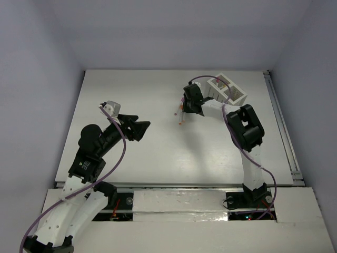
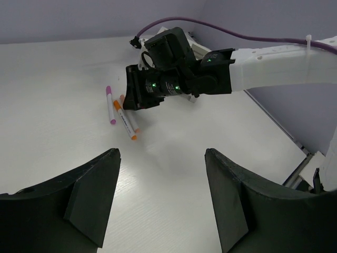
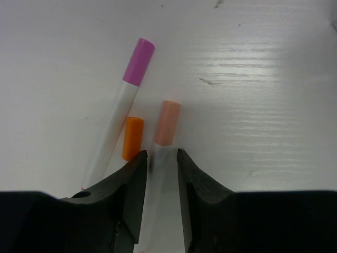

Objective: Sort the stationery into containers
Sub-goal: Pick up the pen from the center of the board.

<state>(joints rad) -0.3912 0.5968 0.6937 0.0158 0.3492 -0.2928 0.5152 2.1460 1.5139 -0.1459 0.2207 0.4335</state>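
Three pens lie side by side on the white table [image 1: 131,95]. One has a purple cap [image 3: 138,62], one an orange cap [image 3: 132,138], one a pale pink cap [image 3: 167,122]. My right gripper [image 3: 162,154] is down over them with its jaws closed on the white body of the pink-capped pen, which still rests on the table. In the top view the right gripper [image 1: 185,109] leaves most of the pens [image 1: 180,120] in view. The white two-compartment box [image 1: 227,89] stands just behind and right of it. My left gripper [image 2: 162,153] is open and empty, hovering left of the pens [image 2: 124,119].
The left gripper [image 1: 141,128] sits mid-table, pointing right toward the right arm's wrist [image 2: 168,74]. A purple cable [image 2: 253,37] runs along the right arm. A metal rail [image 1: 281,126] borders the table's right edge.
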